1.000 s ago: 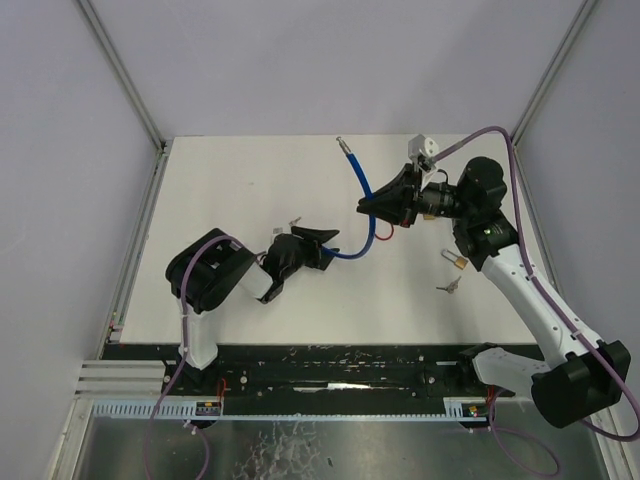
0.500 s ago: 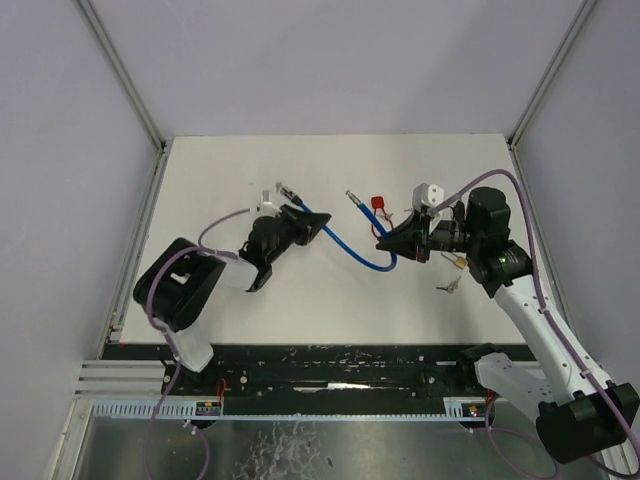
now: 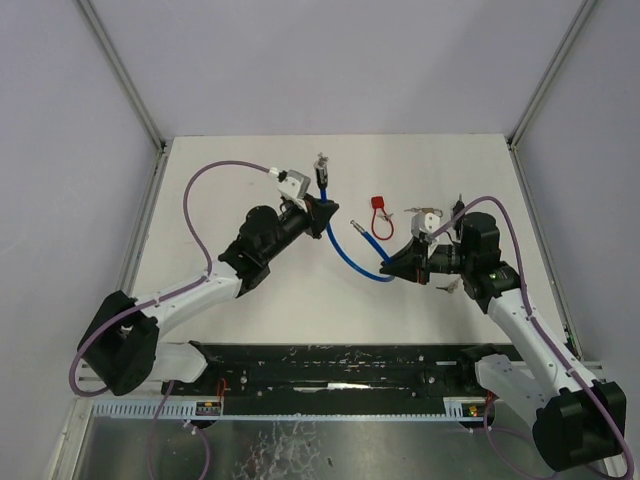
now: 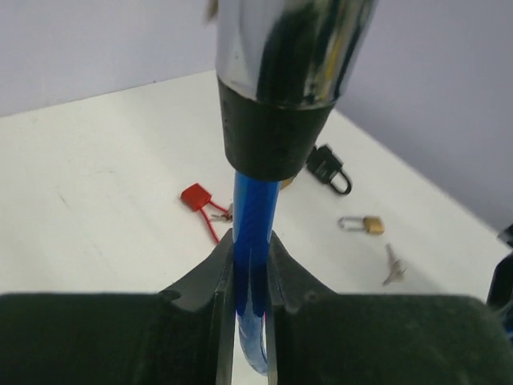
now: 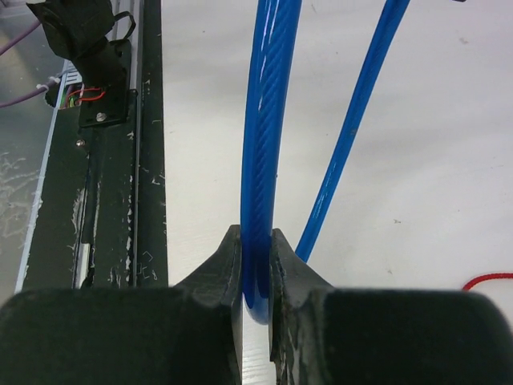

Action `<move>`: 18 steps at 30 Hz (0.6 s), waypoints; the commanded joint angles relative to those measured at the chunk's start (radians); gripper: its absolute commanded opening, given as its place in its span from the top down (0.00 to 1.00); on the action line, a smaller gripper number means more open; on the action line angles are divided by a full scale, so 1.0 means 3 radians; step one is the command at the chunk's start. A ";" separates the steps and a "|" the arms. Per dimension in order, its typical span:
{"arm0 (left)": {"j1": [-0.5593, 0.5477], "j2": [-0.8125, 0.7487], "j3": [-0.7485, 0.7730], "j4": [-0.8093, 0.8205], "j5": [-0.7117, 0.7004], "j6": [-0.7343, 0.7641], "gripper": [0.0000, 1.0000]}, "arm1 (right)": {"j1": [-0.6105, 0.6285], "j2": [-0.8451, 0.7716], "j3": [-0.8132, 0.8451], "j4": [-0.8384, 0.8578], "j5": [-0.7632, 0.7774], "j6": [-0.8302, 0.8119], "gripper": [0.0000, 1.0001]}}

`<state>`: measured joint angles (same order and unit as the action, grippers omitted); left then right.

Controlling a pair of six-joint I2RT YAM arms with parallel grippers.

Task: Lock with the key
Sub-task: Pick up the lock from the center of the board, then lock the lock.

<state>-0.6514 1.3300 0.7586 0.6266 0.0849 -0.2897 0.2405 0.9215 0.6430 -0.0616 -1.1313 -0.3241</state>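
A blue cable lock (image 3: 352, 262) curves across the table between both grippers. My left gripper (image 3: 318, 214) is shut on the cable just below its chrome end (image 3: 322, 168). In the left wrist view the cable (image 4: 255, 210) runs up between the jaws of the left gripper (image 4: 251, 241) to the chrome and black end piece (image 4: 284, 72). My right gripper (image 3: 393, 266) is shut on the cable's low bend. It also shows in the right wrist view (image 5: 256, 237), clamped on the cable (image 5: 268, 120). The other cable end (image 3: 356, 228) lies free. A key (image 4: 390, 265) lies on the table.
A red lock with a thin red loop (image 3: 379, 208) lies between the arms, and also shows in the left wrist view (image 4: 195, 196). A black padlock (image 4: 329, 167) and a small brass padlock (image 4: 365, 224) lie at the right. The black front rail (image 5: 120, 160) runs close to the right gripper.
My left arm has risen well up, carrying its cable end upright. My right gripper has dropped nearer with the cable's bend. The red lock now shows uncovered.
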 commanded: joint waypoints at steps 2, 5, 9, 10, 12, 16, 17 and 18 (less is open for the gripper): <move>-0.0221 -0.0211 0.0131 -0.0380 -0.0141 0.1110 1.00 | -0.0049 -0.0070 -0.0201 0.0638 -0.0112 0.0248 1.00; -0.0319 -0.0267 0.0121 -0.0486 -0.0080 0.1390 1.00 | -0.0057 -0.0060 -0.0216 0.0666 -0.0115 0.0267 1.00; -0.0448 -0.0290 0.0117 -0.0601 -0.0195 0.1599 1.00 | -0.0073 -0.0063 -0.0238 0.0708 -0.0110 0.0313 1.00; -0.0476 -0.0284 0.0129 -0.0640 -0.0241 0.1621 1.00 | -0.0072 -0.0063 -0.0246 0.0726 -0.0114 0.0333 1.00; -0.0523 -0.0274 0.0145 -0.0673 -0.0294 0.1639 1.00 | -0.0079 -0.0065 -0.0261 0.0749 -0.0123 0.0357 1.00; -0.0612 -0.0255 0.0161 -0.0700 -0.0396 0.1669 1.00 | -0.0084 -0.0050 -0.0265 0.0758 -0.0110 0.0405 1.00; -0.0633 -0.0256 0.0158 -0.0702 -0.0417 0.1677 1.00 | -0.0089 -0.0047 -0.0270 0.0761 -0.0110 0.0411 1.00; -0.0656 -0.0253 0.0161 -0.0705 -0.0445 0.1684 1.00 | -0.0089 -0.0045 -0.0266 0.0758 -0.0110 0.0412 1.00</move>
<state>-0.8181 1.2720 0.7593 0.3920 -0.0116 0.1726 0.2249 0.9119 0.5591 0.0990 -1.1538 -0.2169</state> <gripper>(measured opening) 0.114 0.147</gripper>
